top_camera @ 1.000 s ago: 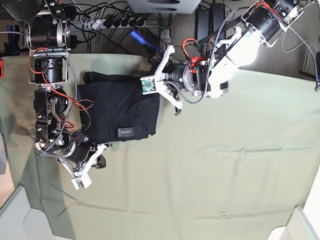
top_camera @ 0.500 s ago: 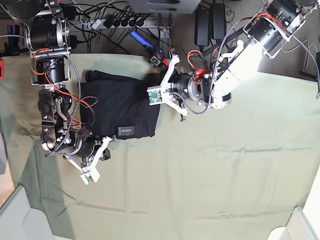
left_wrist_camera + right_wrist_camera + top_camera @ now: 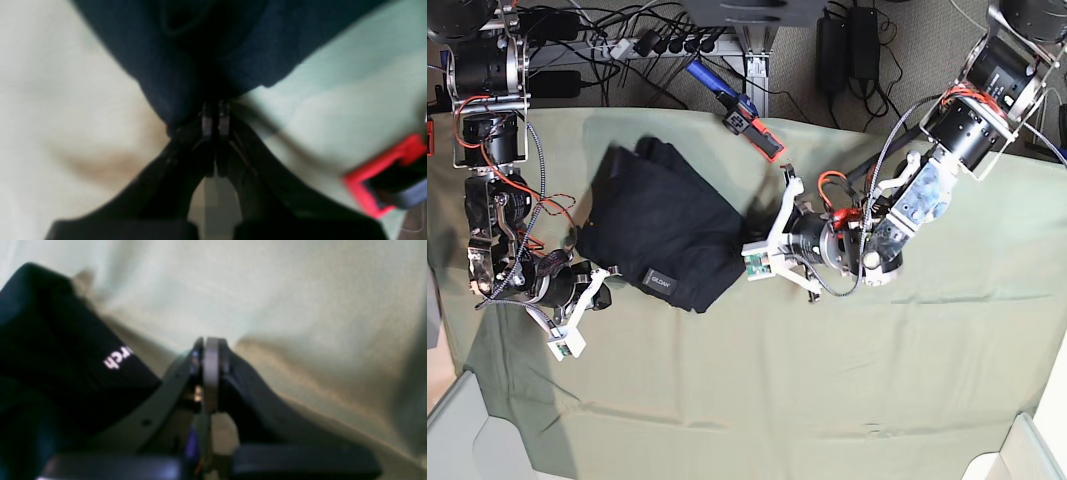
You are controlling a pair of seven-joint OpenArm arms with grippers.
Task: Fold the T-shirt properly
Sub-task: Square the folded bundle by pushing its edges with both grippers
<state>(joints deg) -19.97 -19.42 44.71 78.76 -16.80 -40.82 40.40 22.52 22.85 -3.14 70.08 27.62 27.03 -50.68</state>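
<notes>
On the left half of the bench [image 3: 907, 340], which is draped in a pale green cloth [image 3: 757, 390], one T-shirt [image 3: 662, 225] is found, black and already folded into a compact, slightly skewed rectangle. One small oblong label [image 3: 658, 283] is seen near its near edge. The orange tag cannot be made out.

Two arms are present, one at each side of the garment. The left claw [image 3: 762, 262] is set at the right edge of the folded bundle. In the left wrist view its jaws are seen pressed together at the dark cloth edge; whether a layer of fabric is pinched between them cannot be told, since the picture is blurred there. This placement is judged to serve a sideways nudge or a squaring of the edge.

The right claw [image 3: 567, 335] is held at the near-left corner of the T-shirt, just beside it and above the green cloth. In the right wrist view its jaws are seen together with nothing between them. It is judged to be parked clear of the garment.

Across the far edge of the bench one red-and-blue tool [image 3: 742, 112] is visible, with loose cables beyond.

The fold is judged to be essentially complete, only a straightening remaining.
</notes>
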